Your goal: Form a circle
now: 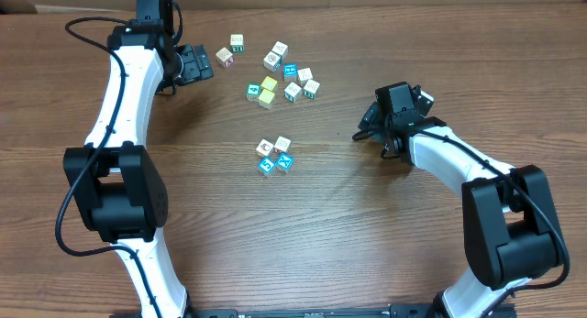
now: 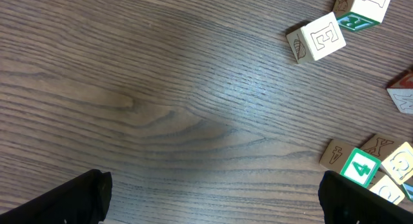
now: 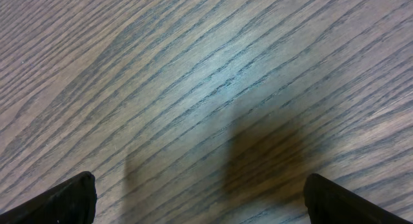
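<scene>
1. Circle is just four cubes bunched mid-table, with no ring yet.
2. Left gripper is wide open and holds nothing. It sits well above the table, too high to bump and spread the loose cubes.
3. Right gripper is wide open and empty too, over bare table. A hard push may break the bunch apart.

A loose scatter of small cubes lies in the upper middle of the overhead frame, on a dark wood-grain table. Two yellow cubes sit just beside each other at its lower edge. In the left wrist view, a white E cube sits at the upper right and a green 4 cube at the lower right.
</scene>
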